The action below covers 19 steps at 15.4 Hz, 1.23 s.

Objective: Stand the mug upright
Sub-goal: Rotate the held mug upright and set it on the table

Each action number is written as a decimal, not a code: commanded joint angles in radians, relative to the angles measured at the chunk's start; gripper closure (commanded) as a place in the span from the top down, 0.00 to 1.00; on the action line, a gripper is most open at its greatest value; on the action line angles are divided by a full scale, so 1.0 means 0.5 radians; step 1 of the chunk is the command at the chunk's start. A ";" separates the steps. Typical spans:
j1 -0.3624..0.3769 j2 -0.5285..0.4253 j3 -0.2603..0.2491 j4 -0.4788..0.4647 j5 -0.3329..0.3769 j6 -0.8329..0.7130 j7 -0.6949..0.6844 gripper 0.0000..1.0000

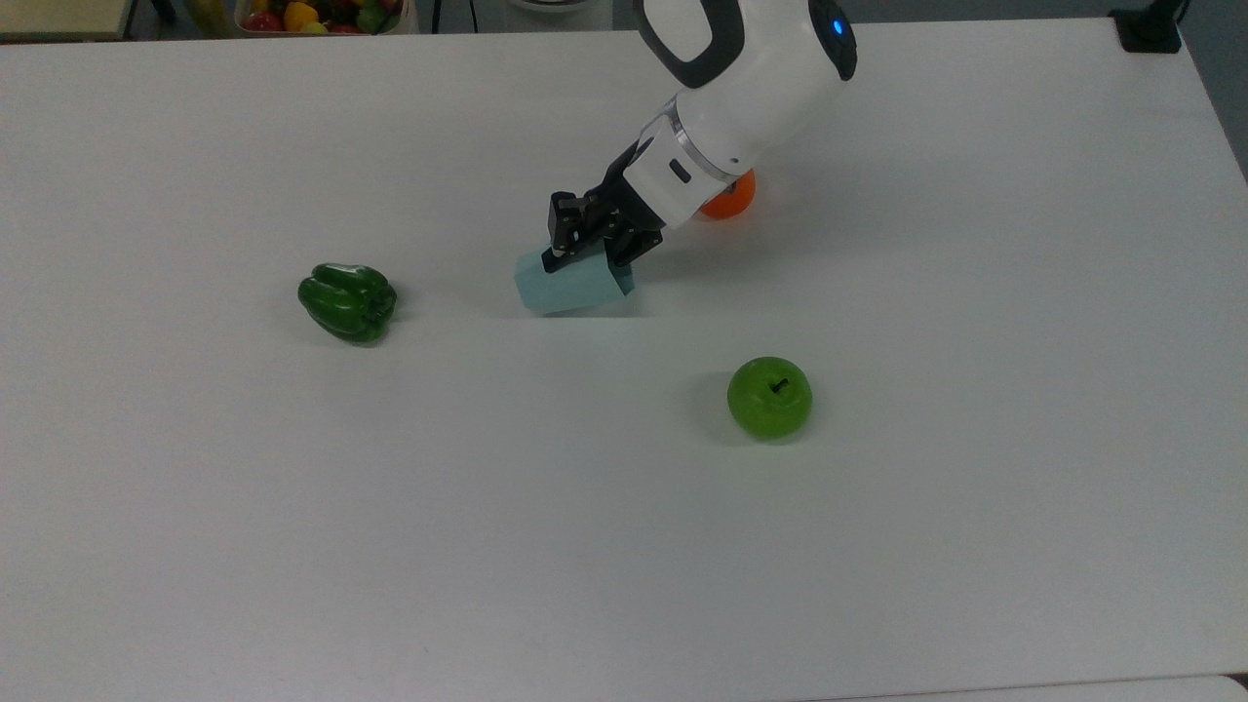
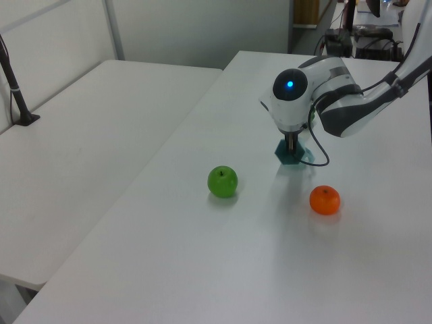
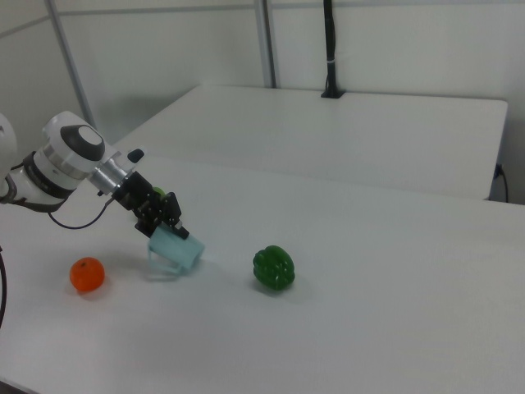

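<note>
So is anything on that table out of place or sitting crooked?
Yes: the mug is not upright. It sits tilted with one end raised off the table, and the gripper is closed on its upper edge. The green pepper, green apple and orange rest normally.

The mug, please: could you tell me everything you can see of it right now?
The mug is pale light-blue, matte and faceted, tapering along its length. It is not upright: in the right view it tips at a slant, one end raised off the white table. The gripper is shut on its upper edge. It sits between the pepper and the orange.
</note>
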 commanded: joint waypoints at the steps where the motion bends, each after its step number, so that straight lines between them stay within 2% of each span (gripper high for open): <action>1: -0.086 -0.095 0.001 -0.008 0.354 0.169 -0.002 0.00; 4: -0.163 -0.123 -0.030 0.020 0.728 0.279 -0.124 0.00; 6: -0.181 -0.135 -0.097 0.017 1.005 0.341 -0.234 0.08; 7: -0.181 -0.132 -0.128 0.017 1.100 0.356 -0.290 0.22; 9: -0.185 -0.126 -0.162 0.014 1.242 0.356 -0.321 0.58; 10: -0.185 -0.120 -0.162 0.005 1.257 0.356 -0.321 0.66; 14: -0.194 -0.123 -0.165 0.001 1.257 0.338 -0.324 0.82; 15: -0.200 -0.135 -0.174 0.001 1.257 0.329 -0.324 0.89; 16: -0.203 -0.148 -0.180 0.001 1.257 0.326 -0.321 1.00; 19: -0.215 -0.236 -0.220 0.014 1.264 0.274 -0.321 1.00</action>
